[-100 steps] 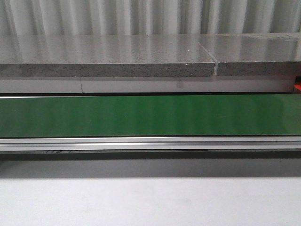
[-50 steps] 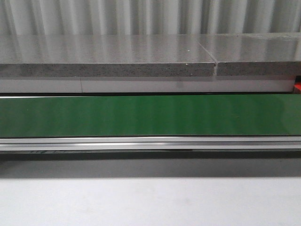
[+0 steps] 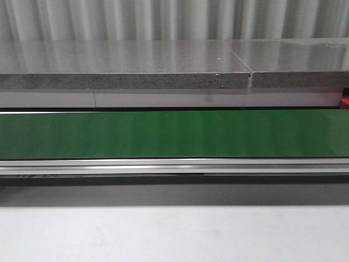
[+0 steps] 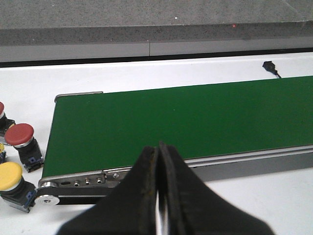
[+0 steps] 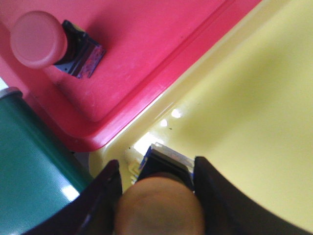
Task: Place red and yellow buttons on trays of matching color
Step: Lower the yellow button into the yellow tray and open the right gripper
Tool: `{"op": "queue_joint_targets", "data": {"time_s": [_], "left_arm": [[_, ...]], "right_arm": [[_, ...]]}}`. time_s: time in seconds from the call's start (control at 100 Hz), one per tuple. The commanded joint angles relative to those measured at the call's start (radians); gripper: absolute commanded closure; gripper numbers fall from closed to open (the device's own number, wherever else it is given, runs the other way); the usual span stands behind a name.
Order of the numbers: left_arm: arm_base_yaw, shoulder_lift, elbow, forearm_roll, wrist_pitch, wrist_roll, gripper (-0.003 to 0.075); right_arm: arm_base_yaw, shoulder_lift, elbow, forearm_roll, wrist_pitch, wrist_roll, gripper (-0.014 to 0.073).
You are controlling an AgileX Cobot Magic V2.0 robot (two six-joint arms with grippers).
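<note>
Front view: a green conveyor belt (image 3: 174,134) is seen across the middle of the frame, a grey speckled stone ledge (image 3: 125,73) above it, a white surface (image 3: 174,234) below; no arm is seen here.
Left gripper (image 4: 158,196): black jaws are pressed together at the lower centre of the left wrist frame, nothing between them; it is seen against the belt's near metal rail (image 4: 244,157).
Loose buttons: at the left edge of the left wrist frame, on the white surface beside the belt's end, a red mushroom-head push button (image 4: 20,139) and a yellow mushroom-head push button (image 4: 12,183) are standing; parts of two more are cut off by the frame edge.
Right gripper (image 5: 156,188): its black fingers (image 5: 105,196) are clamped on a yellow-capped push button (image 5: 160,208) at the bottom centre of the right wrist frame; the cap is blurred.
Yellow plastic tray (image 5: 254,122): fills the right half of the right wrist frame; the held button is seen over its corner. Contact with the tray floor cannot be told.
Red plastic tray (image 5: 146,54): upper left of the same frame, edge to edge with the yellow tray.
Placed button: a red-capped push button with a black base (image 5: 41,41) is standing upright on the red tray, upper left.
</note>
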Motion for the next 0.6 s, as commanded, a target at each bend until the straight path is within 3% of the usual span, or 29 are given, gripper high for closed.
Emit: {"op": "queue_joint_targets", "data": {"time_s": [0.0, 0.37, 0.59], "left_arm": [[-0.009, 0.008, -0.027, -0.013, -0.066, -0.008, 0.0741], [-0.009, 0.008, -0.027, -0.013, -0.066, -0.008, 0.0741], [-0.009, 0.008, -0.027, -0.013, -0.066, -0.008, 0.0741]], "right_arm": [[0.017, -0.005, -0.019, 0.017, -0.054, 0.001, 0.0322], [0.051, 0.061, -0.019, 0.020, -0.100, 0.000, 0.0316], [0.053, 0.061, -0.019, 0.020, -0.100, -0.038, 0.0062]]}}
